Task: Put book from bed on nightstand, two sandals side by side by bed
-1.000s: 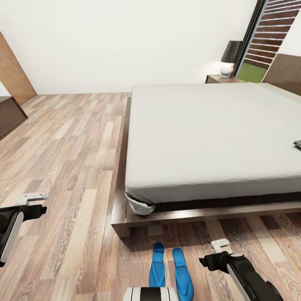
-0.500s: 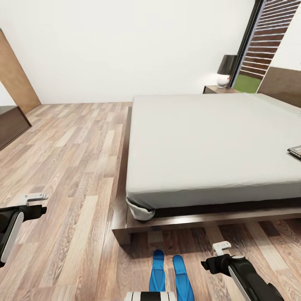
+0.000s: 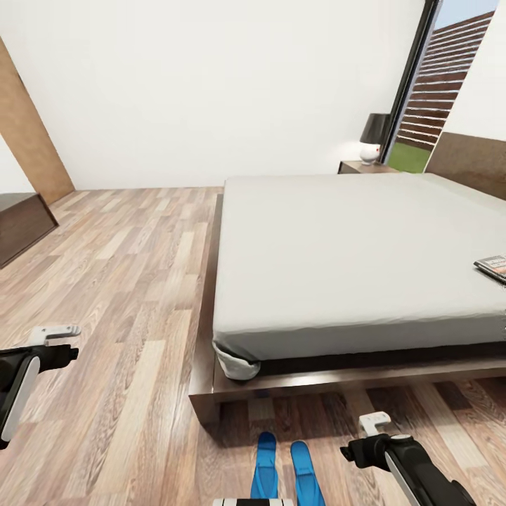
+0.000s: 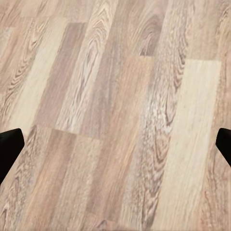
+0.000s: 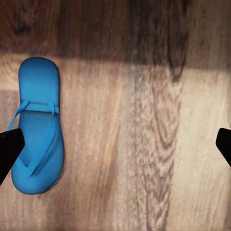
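Sandals, two of them, lie side by side on the wood-plank floor just off the foot corner of the bed, bright blue with long oval soles; in the right wrist view one shows thin blue straps. One book rests on the grey mattress near its right edge, dark-covered. One nightstand stands beyond the bed, carrying one lamp. Both end effectors, left and right, hang over the floor with fingers spread apart, holding nothing.

A bedroom: bed, nightstand, lamp.
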